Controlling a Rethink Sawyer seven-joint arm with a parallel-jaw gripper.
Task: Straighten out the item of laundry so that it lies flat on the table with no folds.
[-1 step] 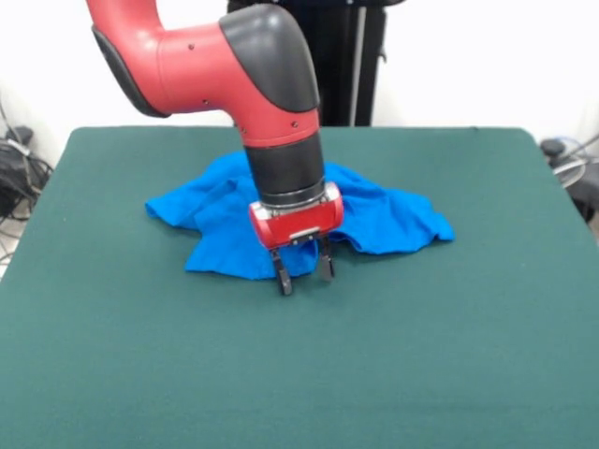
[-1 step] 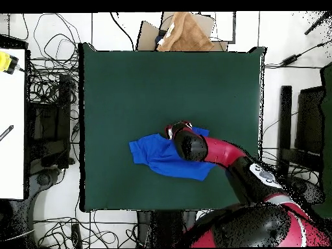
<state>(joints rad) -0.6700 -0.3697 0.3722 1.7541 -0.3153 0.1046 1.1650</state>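
Observation:
The item of laundry (image 1: pixel 384 220), a bright blue shirt, lies crumpled and folded over itself on the green table (image 1: pixel 421 355), slightly behind the middle. In the overhead view the shirt (image 2: pixel 155 155) spreads sideways, partly hidden under the arm. My gripper (image 1: pixel 304 275) hangs over the shirt's near edge. Its two dark fingers (image 1: pixel 284 278) stand apart and point down, with nothing between them. I cannot tell whether the tips touch the table. In the overhead view the gripper's red head (image 2: pixel 177 128) sits at the shirt's upper edge.
The red and black arm (image 1: pixel 271 103) comes down over the shirt's middle and hides part of it. Cables and equipment (image 2: pixel 48 130) lie off the table's sides. A brown cardboard box (image 2: pixel 185 34) sits beyond the table's top edge in the overhead view.

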